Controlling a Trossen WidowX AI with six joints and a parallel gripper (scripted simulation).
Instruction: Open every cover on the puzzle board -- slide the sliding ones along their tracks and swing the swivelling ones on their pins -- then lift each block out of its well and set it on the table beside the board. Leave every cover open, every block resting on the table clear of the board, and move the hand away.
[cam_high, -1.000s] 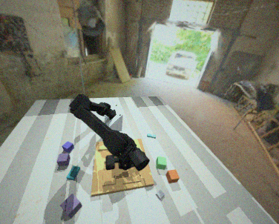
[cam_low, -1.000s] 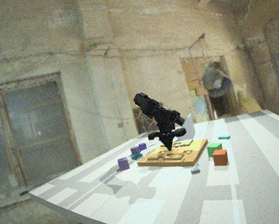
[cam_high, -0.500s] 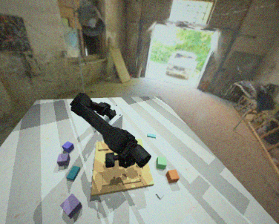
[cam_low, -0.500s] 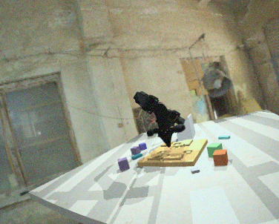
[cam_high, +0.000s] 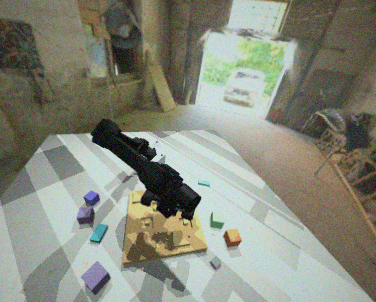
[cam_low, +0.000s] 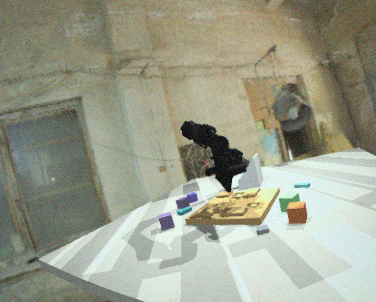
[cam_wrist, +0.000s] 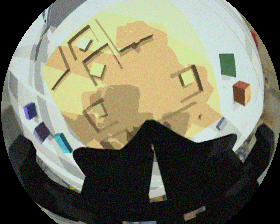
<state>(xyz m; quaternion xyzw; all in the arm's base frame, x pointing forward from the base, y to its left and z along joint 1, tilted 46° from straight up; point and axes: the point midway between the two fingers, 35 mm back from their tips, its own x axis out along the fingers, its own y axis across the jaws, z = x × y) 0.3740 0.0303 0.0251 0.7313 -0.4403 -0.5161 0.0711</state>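
My gripper (cam_low: 229, 189) (cam_wrist: 149, 123) is shut and empty, low over the wooden puzzle board (cam_high: 197, 244) (cam_low: 272, 198) (cam_wrist: 175, 31). Its fingertips are hidden by the arm in the top view. The wrist view shows several pale square wells with no coloured block in them; wood-coloured covers are hard to tell from the board. Right of the board lie a green block (cam_high: 216, 221) (cam_low: 289, 203) (cam_wrist: 227, 65), an orange block (cam_high: 232, 238) (cam_low: 297, 213) (cam_wrist: 241, 93) and a small grey block (cam_high: 215, 263) (cam_low: 262, 230) (cam_wrist: 221, 123).
Left of the board lie a blue-violet block (cam_high: 91, 198) (cam_wrist: 30, 110), a purple block (cam_high: 85, 216) (cam_wrist: 41, 132), a flat teal block (cam_high: 99, 233) (cam_wrist: 63, 143) and a larger purple block (cam_high: 95, 277) (cam_low: 166, 221). A thin teal piece (cam_high: 204, 183) (cam_low: 302, 185) lies behind right.
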